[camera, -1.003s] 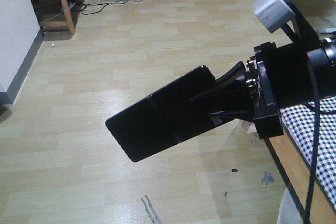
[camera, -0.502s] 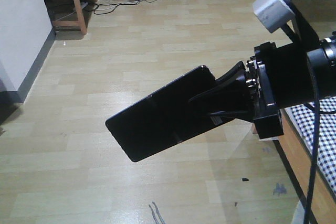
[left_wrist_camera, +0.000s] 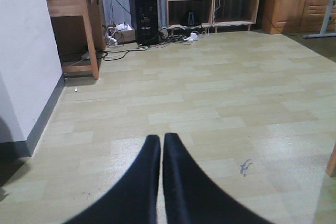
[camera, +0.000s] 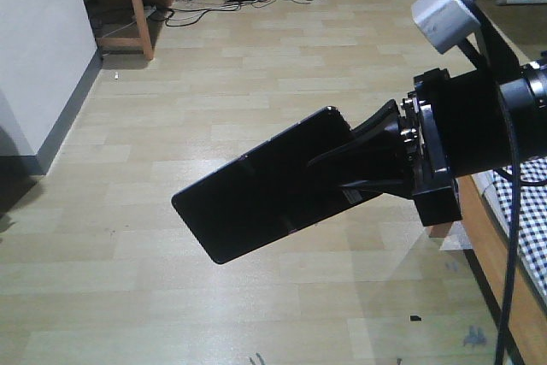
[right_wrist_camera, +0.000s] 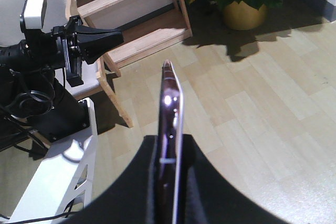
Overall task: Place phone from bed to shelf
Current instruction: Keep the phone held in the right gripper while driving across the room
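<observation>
Clearly, the phone [camera: 256,203] is off the bed [camera: 532,220]: it hangs in the air just beside the bed's wooden side, out over the floor [camera: 256,83], tilted with its far end lower. The right gripper [camera: 338,173] is clamped on the end nearer the bed (the wrist view shows the rose-gold rim edge-on between the black fingers [right_wrist_camera: 210,198]). The left gripper [left_wrist_camera: 161,148] has its fingers pressed together, holding nothing; its place relative to the bed cannot be told.

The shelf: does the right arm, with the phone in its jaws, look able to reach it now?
Probably not yet. The shelf lies across bare floor from the phone, and the left arm, jaws shut, points across in front of it; driving nearer seems needed.
</observation>
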Controlling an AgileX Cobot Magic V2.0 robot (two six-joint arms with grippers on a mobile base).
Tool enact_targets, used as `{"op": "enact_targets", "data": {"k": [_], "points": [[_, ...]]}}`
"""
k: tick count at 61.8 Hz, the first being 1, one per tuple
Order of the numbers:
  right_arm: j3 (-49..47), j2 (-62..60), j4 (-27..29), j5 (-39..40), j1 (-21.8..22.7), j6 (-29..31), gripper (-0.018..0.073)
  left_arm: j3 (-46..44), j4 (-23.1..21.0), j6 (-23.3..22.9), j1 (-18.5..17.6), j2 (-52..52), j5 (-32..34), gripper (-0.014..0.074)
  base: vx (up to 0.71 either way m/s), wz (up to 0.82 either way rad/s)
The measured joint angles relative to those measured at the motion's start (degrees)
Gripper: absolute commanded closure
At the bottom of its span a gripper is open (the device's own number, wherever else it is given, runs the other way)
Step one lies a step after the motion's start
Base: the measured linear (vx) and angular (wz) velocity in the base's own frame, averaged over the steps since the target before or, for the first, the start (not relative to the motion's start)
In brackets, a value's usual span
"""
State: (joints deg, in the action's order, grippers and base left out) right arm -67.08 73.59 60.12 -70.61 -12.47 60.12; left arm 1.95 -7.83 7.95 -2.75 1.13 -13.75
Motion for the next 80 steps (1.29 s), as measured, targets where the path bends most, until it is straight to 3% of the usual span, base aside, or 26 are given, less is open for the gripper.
{"op": "enact_targets", "data": {"k": [80], "points": [[0.0,0.0,0.0,0.0,0.0,0.0,0.0561,0.0,0.0,0.0,0.0,0.0,0.0,0.0596,0.25,-0.02]]}}
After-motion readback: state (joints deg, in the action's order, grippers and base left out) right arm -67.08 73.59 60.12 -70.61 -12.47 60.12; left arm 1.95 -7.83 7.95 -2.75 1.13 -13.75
